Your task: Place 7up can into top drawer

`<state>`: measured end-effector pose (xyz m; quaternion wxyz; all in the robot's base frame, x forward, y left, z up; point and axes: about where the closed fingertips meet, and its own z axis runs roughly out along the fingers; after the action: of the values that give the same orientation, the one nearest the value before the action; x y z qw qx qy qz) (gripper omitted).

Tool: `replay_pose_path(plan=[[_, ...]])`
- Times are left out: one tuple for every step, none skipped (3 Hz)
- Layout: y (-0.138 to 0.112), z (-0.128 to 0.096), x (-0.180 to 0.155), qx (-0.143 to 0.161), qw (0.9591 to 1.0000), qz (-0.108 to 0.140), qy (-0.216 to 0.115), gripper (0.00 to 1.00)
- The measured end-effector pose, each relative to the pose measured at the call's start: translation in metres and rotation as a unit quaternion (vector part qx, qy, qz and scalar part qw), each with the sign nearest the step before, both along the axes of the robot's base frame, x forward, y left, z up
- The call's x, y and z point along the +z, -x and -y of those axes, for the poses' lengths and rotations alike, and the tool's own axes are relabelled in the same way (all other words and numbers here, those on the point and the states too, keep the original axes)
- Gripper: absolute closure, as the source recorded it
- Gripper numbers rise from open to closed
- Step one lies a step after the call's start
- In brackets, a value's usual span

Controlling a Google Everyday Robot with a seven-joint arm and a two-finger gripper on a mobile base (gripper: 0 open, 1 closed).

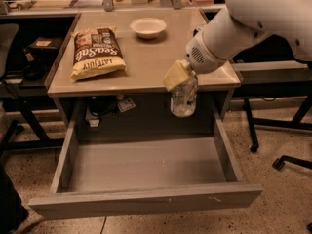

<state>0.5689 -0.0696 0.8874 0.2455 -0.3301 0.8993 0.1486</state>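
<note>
My gripper (182, 84) is shut on the 7up can (184, 98), a silvery-grey can with pale mottled print. It holds the can upright in the air, past the table's front edge and above the back right part of the open top drawer (146, 165). The drawer is pulled fully out, wide and shallow with a plain grey inside and a flat grey front panel (146, 199). Nothing lies in the drawer. One tan finger pad (174, 75) covers the can's upper left side.
A chip bag (96, 52) lies on the left of the tan table top (146, 67) and a white bowl (147, 27) at the back. Dark desks and chair legs (287, 130) stand to the right; another desk is at the left.
</note>
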Motion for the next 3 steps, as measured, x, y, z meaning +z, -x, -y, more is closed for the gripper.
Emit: replay_pose_path(plan=[[0.033,-0.007,-0.043,0.005,0.9991,-0.042,-0.002,1.00],[0.058,-0.012,-0.078,0.013,0.9967,-0.079,-0.005,1.00],[0.060,-0.012,-0.080,0.014,0.9965,-0.082,-0.003,1.00]])
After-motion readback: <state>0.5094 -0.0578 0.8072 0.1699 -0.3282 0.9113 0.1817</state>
